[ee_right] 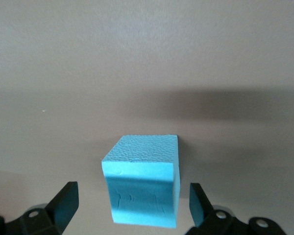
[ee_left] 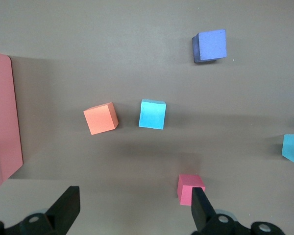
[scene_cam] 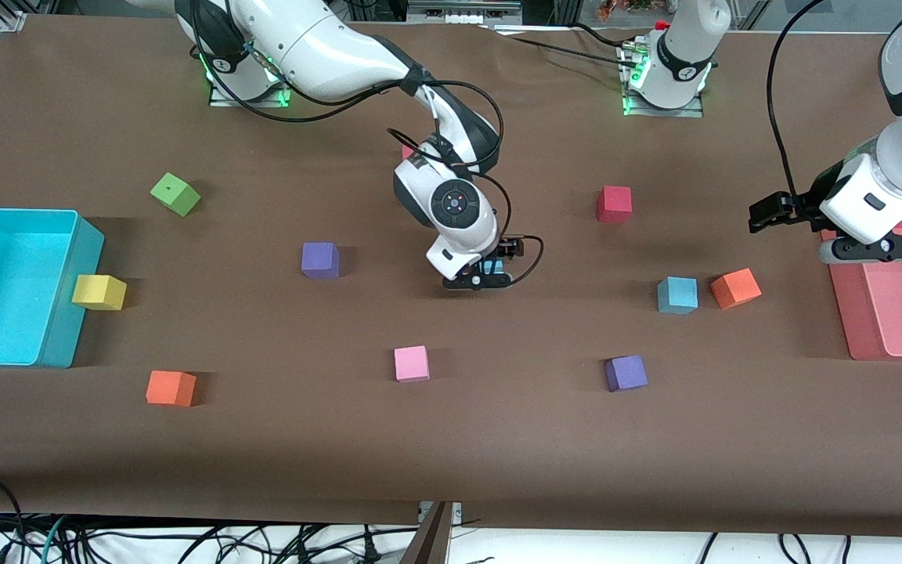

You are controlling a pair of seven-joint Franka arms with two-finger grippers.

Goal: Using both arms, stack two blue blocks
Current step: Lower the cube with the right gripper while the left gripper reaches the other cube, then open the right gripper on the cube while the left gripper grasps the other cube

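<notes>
One blue block (ee_right: 144, 178) on the brown desk (scene_cam: 498, 439) near its middle, standing directly between the spread fingers (ee_right: 63, 200) of the right hand (scene_cam: 490, 276), gaps visible on both sides, touched by neither finger. Only a sliver of cyan seen under that hand from the front. Second blue block (scene_cam: 677, 294) toward the left arm's end of the desk, just beside an orange cube (scene_cam: 734, 287), apart from it. Left hand (scene_cam: 772, 212) raised over the desk next to the pink tray (scene_cam: 901, 313), fingers (ee_left: 66, 208) wide open, holding nothing, well apart from the second block. Near that block: a red cube (scene_cam: 614, 204) farther from the front camera, a purple cube (scene_cam: 625, 373) nearer to it.
</notes>
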